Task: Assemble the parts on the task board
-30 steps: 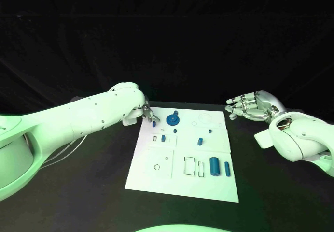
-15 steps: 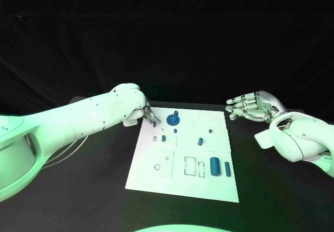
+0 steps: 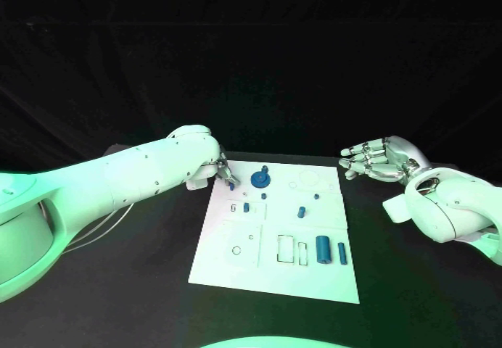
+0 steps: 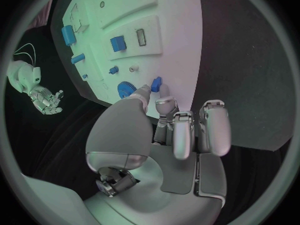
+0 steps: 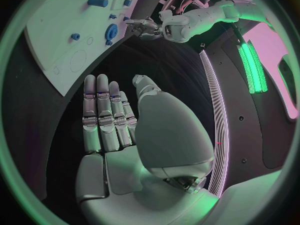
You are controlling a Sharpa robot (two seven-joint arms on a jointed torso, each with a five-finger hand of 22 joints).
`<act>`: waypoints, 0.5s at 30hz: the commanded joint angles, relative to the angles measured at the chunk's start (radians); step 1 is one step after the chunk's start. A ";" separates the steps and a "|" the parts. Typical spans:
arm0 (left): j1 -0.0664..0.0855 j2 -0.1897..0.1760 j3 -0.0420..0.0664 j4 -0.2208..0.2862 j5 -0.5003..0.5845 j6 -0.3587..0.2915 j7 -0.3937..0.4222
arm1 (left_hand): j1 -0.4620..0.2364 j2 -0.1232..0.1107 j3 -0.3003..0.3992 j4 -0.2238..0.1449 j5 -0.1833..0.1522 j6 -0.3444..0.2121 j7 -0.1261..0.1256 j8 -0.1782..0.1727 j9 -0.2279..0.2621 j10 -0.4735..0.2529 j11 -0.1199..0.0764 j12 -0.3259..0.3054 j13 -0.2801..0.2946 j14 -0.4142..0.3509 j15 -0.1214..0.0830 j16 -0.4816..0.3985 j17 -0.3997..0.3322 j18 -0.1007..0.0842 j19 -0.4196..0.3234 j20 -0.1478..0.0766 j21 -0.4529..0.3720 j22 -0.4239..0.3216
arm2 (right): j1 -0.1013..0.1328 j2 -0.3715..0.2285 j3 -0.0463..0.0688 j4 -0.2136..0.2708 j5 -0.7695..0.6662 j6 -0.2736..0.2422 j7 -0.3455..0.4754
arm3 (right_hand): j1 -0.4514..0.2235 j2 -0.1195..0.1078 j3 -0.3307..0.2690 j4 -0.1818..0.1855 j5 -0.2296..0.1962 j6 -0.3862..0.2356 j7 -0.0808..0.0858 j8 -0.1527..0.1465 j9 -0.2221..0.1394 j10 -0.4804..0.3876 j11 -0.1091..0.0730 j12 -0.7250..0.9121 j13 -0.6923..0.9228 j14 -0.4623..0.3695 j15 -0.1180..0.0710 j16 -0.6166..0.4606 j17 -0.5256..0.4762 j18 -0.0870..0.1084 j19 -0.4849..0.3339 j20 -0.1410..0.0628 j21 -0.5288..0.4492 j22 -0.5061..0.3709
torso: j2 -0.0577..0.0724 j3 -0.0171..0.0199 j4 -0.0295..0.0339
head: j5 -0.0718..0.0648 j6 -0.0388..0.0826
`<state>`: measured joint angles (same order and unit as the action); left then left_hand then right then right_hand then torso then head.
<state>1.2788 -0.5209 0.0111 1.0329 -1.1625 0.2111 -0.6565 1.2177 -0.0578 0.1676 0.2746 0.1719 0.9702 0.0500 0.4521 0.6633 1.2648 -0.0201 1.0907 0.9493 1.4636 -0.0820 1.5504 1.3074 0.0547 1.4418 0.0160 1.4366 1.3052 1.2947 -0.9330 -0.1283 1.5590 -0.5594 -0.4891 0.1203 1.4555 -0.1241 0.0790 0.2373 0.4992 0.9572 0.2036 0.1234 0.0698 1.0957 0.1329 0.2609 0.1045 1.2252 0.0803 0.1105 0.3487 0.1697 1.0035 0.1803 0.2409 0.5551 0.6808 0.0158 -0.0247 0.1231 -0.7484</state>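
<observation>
Matte black table (image 3: 125, 290) under a flat white task board (image 3: 241, 272).

The left hand (image 3: 224, 172) is closing on a small blue part (image 4: 156, 83) at the board's far left corner, beside a toothed blue gear (image 3: 260, 177). The right hand (image 3: 376, 159) hovers off the board's right edge, fingers straight, holding nothing. Blue cylinders (image 3: 324, 250) lie nearer.

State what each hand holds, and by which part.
The left hand holds nothing yet; it is closing on a small blue part. The right hand holds nothing.

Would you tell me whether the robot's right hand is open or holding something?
Open: the silver right hand holds nothing, its fingers straight, beside the white task board.
</observation>
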 commanded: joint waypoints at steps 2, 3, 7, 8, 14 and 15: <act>0.000 0.001 0.000 0.004 0.041 0.012 0.011 | 0.071 0.015 0.041 -0.015 0.007 -0.002 -0.002 -0.007 -0.005 -0.016 -0.002 -0.002 -0.007 0.097 0.002 -0.006 0.236 0.003 0.000 0.005 -0.007 -0.002 | -0.001 0.001 0.000 0.000 -0.005 0.011 0.012 | -0.008 0.003 0.005 0.000 0.004 -0.005 0.001 0.004 0.001 -0.008 0.002 0.004 -0.002 -0.008 0.002 -0.004 -0.002 0.011 -0.002 0.008 -0.005 -0.001 | 0.000 -0.0001 0.0004 | -0.001 -0.002; 0.000 0.002 0.000 0.004 0.043 0.013 0.012 | 0.084 0.015 0.052 -0.013 0.006 -0.002 0.000 -0.008 -0.006 -0.018 -0.001 -0.004 -0.009 0.097 0.003 -0.007 0.235 0.003 -0.001 0.005 -0.007 -0.002 | -0.001 0.001 0.000 0.000 -0.005 0.011 0.012 | -0.008 0.003 0.005 0.000 0.004 -0.005 0.001 0.004 0.001 -0.008 0.002 0.004 -0.002 -0.008 0.002 -0.004 -0.002 0.011 -0.002 0.008 -0.005 -0.001 | 0.000 0.0002 0.0004 | 0.000 -0.003; 0.000 0.002 0.000 0.003 0.052 0.017 0.013 | 0.123 0.011 0.090 -0.012 0.006 -0.003 0.000 -0.008 -0.010 -0.020 -0.001 -0.007 -0.014 0.097 0.003 -0.008 0.234 0.003 -0.001 0.005 -0.007 0.000 | -0.001 0.001 0.000 0.000 -0.005 0.011 0.012 | -0.008 0.003 0.005 0.000 0.004 -0.005 0.001 0.004 0.001 -0.008 0.002 0.004 -0.002 -0.008 0.002 -0.004 -0.002 0.011 -0.002 0.008 -0.005 -0.001 | 0.000 0.0005 -0.0001 | 0.000 -0.003; 0.000 0.002 0.000 0.002 0.056 0.018 0.013 | 0.134 0.009 0.103 -0.012 0.007 -0.004 -0.001 -0.008 -0.010 -0.021 -0.001 -0.009 -0.016 0.097 0.003 -0.008 0.234 0.003 -0.001 0.005 -0.007 0.000 | -0.001 0.001 0.000 0.000 -0.005 0.011 0.012 | -0.008 0.003 0.005 0.000 0.004 -0.005 0.001 0.004 0.001 -0.008 0.002 0.004 -0.002 -0.008 0.002 -0.004 -0.002 0.011 -0.002 0.008 -0.005 -0.001 | 0.000 0.0001 -0.0004 | 0.000 -0.004; 0.000 -0.001 0.000 0.002 0.080 0.011 0.018 | 0.215 -0.007 0.227 -0.043 0.012 -0.020 0.002 -0.004 -0.010 -0.024 -0.001 -0.018 -0.026 0.096 0.002 -0.009 0.233 0.002 -0.001 0.004 -0.006 0.004 | -0.001 0.001 0.000 0.000 -0.005 0.010 0.013 | -0.007 0.004 0.006 -0.001 0.005 -0.005 0.001 0.005 0.001 -0.008 0.002 0.005 -0.002 -0.008 0.002 -0.005 -0.002 0.011 -0.001 0.008 -0.005 -0.002 | -0.001 0.0000 -0.0006 | -0.001 -0.003; 0.000 -0.003 0.000 0.003 0.085 0.008 0.019 | 0.224 -0.012 0.252 -0.049 0.012 -0.022 0.005 -0.002 -0.008 -0.024 0.001 -0.019 -0.027 0.096 0.003 -0.008 0.234 0.002 0.000 0.004 -0.006 0.005 | -0.001 0.001 0.000 0.000 -0.005 0.010 0.013 | -0.007 0.004 0.006 -0.001 0.005 -0.005 0.001 0.005 0.001 -0.008 0.002 0.005 -0.002 -0.008 0.002 -0.005 -0.002 0.011 -0.001 0.008 -0.005 -0.002 | -0.001 0.0002 -0.0003 | -0.001 -0.002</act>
<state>1.2788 -0.5228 0.0112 1.0333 -1.1124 0.2127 -0.6514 1.4148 -0.0803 0.3648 0.2676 0.1800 0.9506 0.0556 0.4459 0.6491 1.2452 -0.0180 1.0768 0.9233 1.4635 -0.0818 1.5444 1.3073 0.0547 1.4418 0.0160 1.4326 1.3081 1.2946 -0.9325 -0.1279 1.5588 -0.5593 -0.4891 0.1212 1.4555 -0.1241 0.0790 0.2373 0.4991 0.9572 0.2036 0.1233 0.0697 1.0958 0.1330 0.2609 0.1034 1.2252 0.0803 0.1105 0.3480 0.1698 1.0035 0.1803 0.2409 0.5537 0.6806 0.0159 -0.0250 0.1224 -0.7519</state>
